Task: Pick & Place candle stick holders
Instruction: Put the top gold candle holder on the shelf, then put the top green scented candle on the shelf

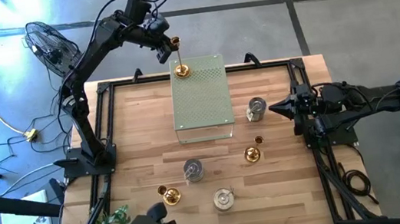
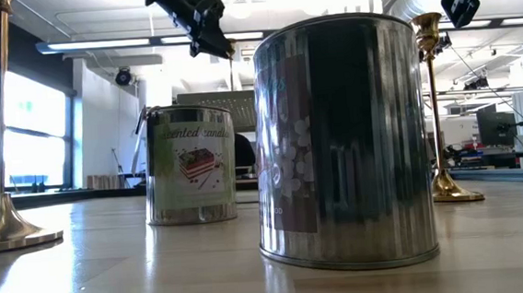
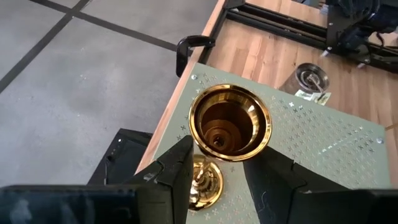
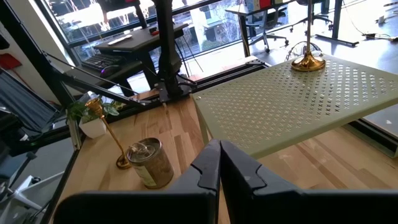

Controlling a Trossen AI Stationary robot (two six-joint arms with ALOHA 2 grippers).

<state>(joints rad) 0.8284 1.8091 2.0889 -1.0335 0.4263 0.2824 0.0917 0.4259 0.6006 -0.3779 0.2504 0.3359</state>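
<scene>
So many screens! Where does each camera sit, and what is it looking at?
High: above the table, looking straight down; both arms show.
Low: at tabletop height, looking level past silver tins into the room.
Left wrist: on the left arm, looking down past the left hand, part open at a gold candle holder.
Right wrist: on the right arm, past the shut right hand.
Shared: both wrist views show the pale green box.

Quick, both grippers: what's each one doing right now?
Left gripper: part open at the gold candle stick holder, its base on the green box.
Right gripper: shut, empty.
</scene>
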